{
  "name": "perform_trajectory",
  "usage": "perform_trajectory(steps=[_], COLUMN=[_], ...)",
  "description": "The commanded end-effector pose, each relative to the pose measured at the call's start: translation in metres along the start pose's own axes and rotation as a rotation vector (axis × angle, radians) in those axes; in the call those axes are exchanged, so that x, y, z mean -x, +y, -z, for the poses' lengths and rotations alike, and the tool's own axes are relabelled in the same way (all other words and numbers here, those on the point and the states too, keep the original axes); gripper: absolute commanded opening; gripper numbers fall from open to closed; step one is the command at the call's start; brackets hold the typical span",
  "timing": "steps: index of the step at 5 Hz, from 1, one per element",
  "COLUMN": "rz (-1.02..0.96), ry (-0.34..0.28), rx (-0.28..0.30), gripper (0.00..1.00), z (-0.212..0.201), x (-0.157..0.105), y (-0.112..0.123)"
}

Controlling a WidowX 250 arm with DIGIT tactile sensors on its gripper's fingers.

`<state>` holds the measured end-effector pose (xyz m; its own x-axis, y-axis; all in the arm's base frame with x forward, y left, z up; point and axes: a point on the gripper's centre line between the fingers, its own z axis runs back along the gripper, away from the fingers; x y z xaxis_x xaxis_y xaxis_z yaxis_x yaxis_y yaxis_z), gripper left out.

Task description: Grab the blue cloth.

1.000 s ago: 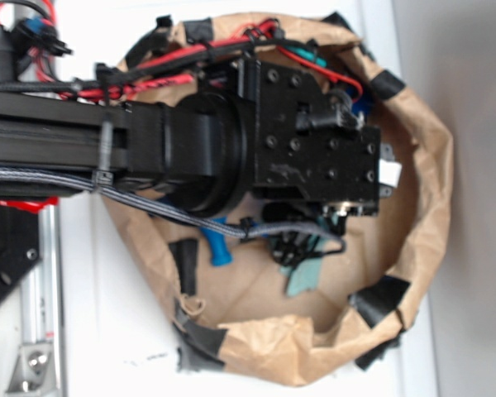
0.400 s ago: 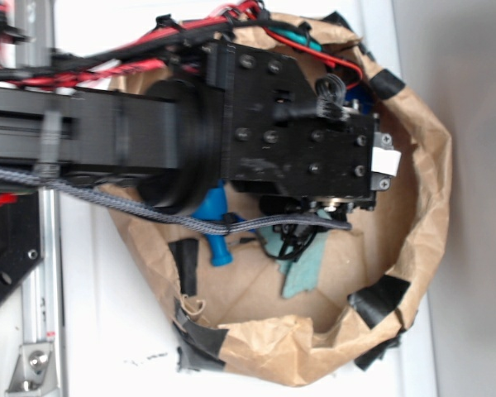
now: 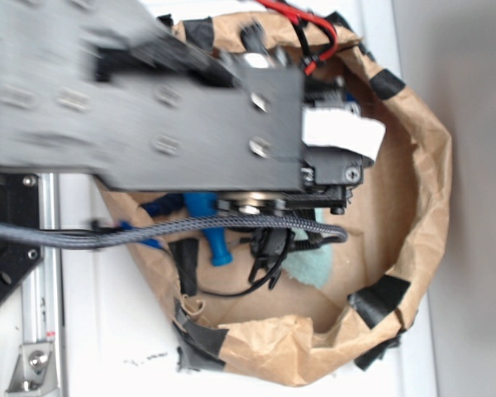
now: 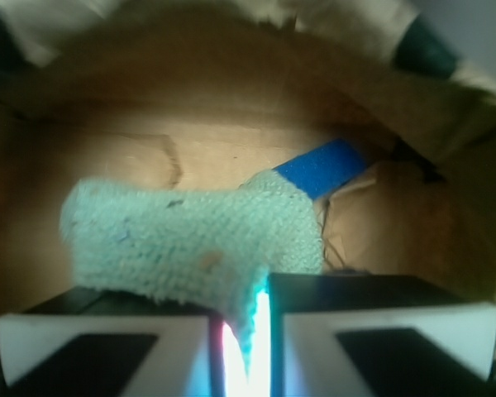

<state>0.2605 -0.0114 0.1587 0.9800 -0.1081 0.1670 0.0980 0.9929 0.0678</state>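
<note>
The blue cloth [image 4: 190, 240], a pale teal woven rag, fills the middle of the wrist view, and a fold of it hangs down into the narrow slot between my two fingers. My gripper [image 4: 246, 335] is shut on that fold, its white-edged fingertips [image 4: 107, 339] almost touching. In the exterior view my black arm [image 3: 190, 107] is large and blurred over the bag. Only a corner of the blue cloth [image 3: 312, 266] shows below my wrist there.
A crumpled brown paper bag [image 3: 426, 198] with black tape patches [image 3: 379, 299] rings the work area. Inside lie a blue bottle [image 3: 212, 231], a bright blue flat strip [image 4: 324, 165] and black cables [image 3: 264, 252]. A metal rail [image 3: 41, 314] runs along the left.
My arm has come up toward the exterior camera, growing larger and blurred. The teal cloth corner has shifted slightly right under the wrist.
</note>
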Motion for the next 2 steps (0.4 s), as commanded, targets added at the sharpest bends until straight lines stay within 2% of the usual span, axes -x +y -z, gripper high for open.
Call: perform_trajectory(steps=[1,2], rz=[-0.007,-0.015], ry=[0.034,0.043], rx=[0.126,0.089], gripper=[0.0,0.0], z=[-0.0711,-0.0655], x=[-0.0082,-0.0099], y=[-0.0044,-0.0087])
